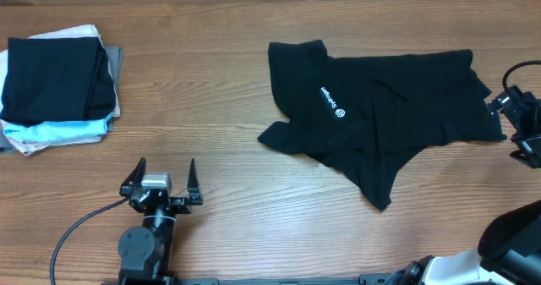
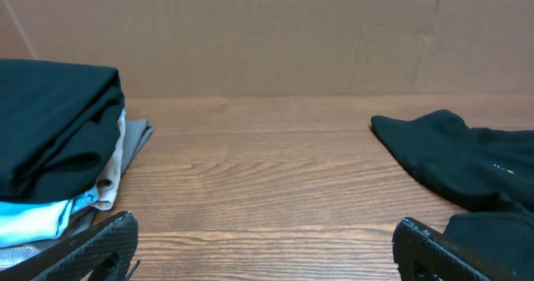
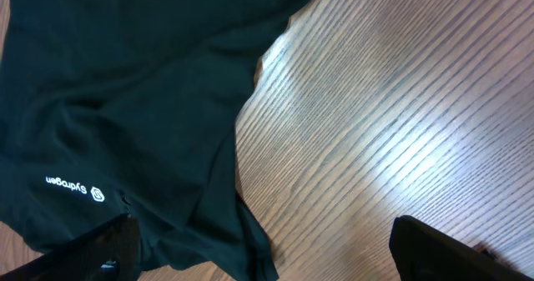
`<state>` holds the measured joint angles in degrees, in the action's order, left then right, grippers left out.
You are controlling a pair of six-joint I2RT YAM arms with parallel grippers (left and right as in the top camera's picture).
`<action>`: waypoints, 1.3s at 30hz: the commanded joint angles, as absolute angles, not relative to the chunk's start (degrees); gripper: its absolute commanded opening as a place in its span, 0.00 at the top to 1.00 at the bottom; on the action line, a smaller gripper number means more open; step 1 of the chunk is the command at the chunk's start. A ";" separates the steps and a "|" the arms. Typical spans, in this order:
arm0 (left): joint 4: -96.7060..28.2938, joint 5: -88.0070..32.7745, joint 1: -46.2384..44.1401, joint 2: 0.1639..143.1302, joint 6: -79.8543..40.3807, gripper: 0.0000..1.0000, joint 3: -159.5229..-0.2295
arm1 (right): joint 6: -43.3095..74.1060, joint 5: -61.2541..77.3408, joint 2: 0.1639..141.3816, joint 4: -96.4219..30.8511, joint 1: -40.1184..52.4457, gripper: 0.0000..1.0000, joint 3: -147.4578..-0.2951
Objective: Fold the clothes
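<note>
A wooden table (image 1: 237, 90) filled the overhead view, its grain running left to right. On its right half lay the black T-shirt (image 1: 380, 90), unfolded and rumpled. It was spread roughly flat with creases across the body, one pointed flap reached toward the near edge, and another corner jutted out on its left side. Well apart from it, at the far left of the table, sat a stack of folded garments (image 1: 55, 86). A black piece lay on top, with pale blue and off-white layers below and a grey one at the bottom edge.

The left gripper (image 1: 166, 165) hovered over bare wood near the front edge, between the stack and the shirt and clear of both. Its jaws were spread wide and released, with nothing between them. The right gripper (image 1: 517, 116) stood at the right edge of the overhead view, just beside the shirt's right hem. It did not touch the cloth. Its wrist view showed both fingers far apart above the shirt and the table, so it was released and grasping nothing.

A dark cable (image 1: 72, 234) curved away from the left arm toward the lower left. Smallest was the white logo (image 1: 331, 103) with lettering on the shirt, facing up.
</note>
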<state>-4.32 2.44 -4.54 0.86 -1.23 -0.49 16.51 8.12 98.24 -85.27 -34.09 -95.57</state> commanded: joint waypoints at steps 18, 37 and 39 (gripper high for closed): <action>-4.08 3.16 -4.95 0.30 -0.19 0.00 -0.27 | 16.73 8.16 97.14 -85.10 -34.15 0.00 -96.47; -0.34 7.86 -4.91 0.30 11.40 0.00 -0.30 | 16.73 8.16 97.14 -85.10 -34.15 0.00 -96.47; 1.39 2.37 -4.91 0.30 11.40 0.00 -0.60 | 16.73 8.16 97.14 -85.10 -34.15 0.00 -96.47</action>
<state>-0.10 7.62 -4.54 0.86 9.67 -0.47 16.51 8.12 98.24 -85.27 -34.09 -95.57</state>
